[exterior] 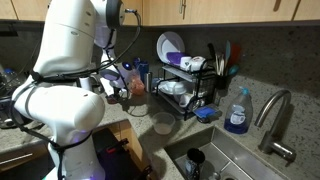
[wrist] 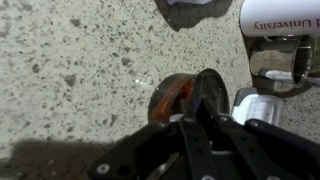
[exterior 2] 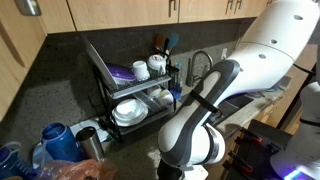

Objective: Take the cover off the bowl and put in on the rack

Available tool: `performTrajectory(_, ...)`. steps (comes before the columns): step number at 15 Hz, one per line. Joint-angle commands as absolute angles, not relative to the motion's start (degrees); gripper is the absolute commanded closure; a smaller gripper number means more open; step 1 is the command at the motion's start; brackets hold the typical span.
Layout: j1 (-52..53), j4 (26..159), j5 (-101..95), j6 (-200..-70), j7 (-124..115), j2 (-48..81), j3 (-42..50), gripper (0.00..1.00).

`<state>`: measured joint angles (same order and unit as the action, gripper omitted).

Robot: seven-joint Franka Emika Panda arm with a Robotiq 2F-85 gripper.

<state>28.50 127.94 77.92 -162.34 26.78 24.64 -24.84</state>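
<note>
In the wrist view a small round bowl (wrist: 170, 98) with an orange-brown inside sits on the speckled counter. A dark round cover (wrist: 212, 88) stands tilted at its right rim. My gripper (wrist: 194, 106) is right over it, fingers nearly together and pinching the cover's edge. In an exterior view the gripper (exterior: 126, 88) is low over the counter, left of the black wire rack (exterior: 190, 80). The rack (exterior 2: 135, 85) holds a purple plate, white cups and bowls, with utensils in its side holder. In that view the gripper and bowl show just beyond the near arm.
A white mug with lettering (wrist: 282, 18) and a shiny metal vessel (wrist: 275, 65) stand close to the bowl. A clear bowl (exterior: 163, 122) sits on the counter before the rack. The sink (exterior: 215, 160), faucet (exterior: 272, 115) and blue soap bottle (exterior: 237, 110) lie beyond.
</note>
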Motion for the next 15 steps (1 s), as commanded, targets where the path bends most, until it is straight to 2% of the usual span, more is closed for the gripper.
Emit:
performTrajectory(1, 28.1, 131.3, 79.1, -163.3, 25.9, 19.7, -25.2, 0.96)
performTrajectory(15, 23.6, 137.1, 92.2, -163.5, 20.8, 10.0, -24.2, 0.96)
